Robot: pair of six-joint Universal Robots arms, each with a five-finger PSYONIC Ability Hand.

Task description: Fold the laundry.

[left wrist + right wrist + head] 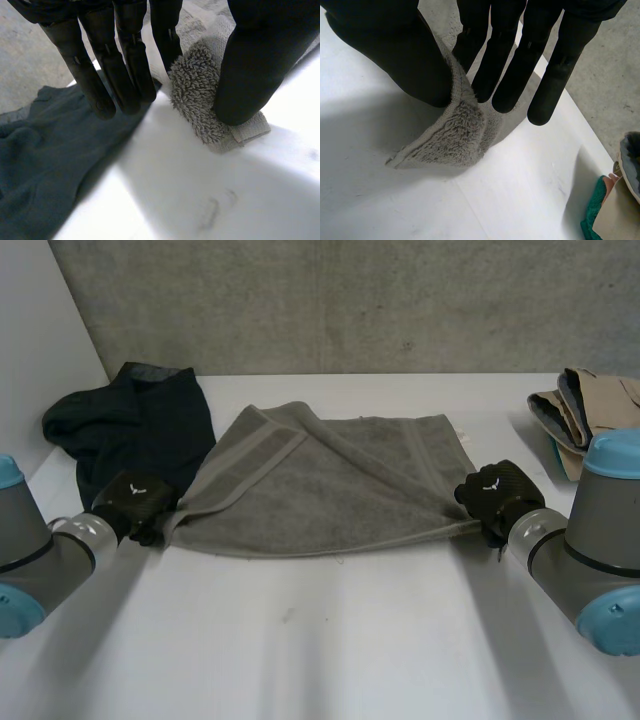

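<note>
A grey towel (330,485) lies spread across the middle of the white table (330,640), its far left part folded over toward the centre. My left hand (140,502) is at the towel's near left corner. In the left wrist view that fluffy corner (197,95) is bunched between the thumb and one finger of the left hand (125,65), while the other fingers stay straight. My right hand (497,495) is at the near right corner. In the right wrist view the right hand (505,60) pinches that corner (455,140) between thumb and fingers.
A dark garment (130,430) lies crumpled at the back left, reaching just beside my left hand's fingertips (40,165). A pile of beige and grey clothes (590,410) sits at the back right, its edge (620,200) beyond my right hand. A grey wall runs behind the table.
</note>
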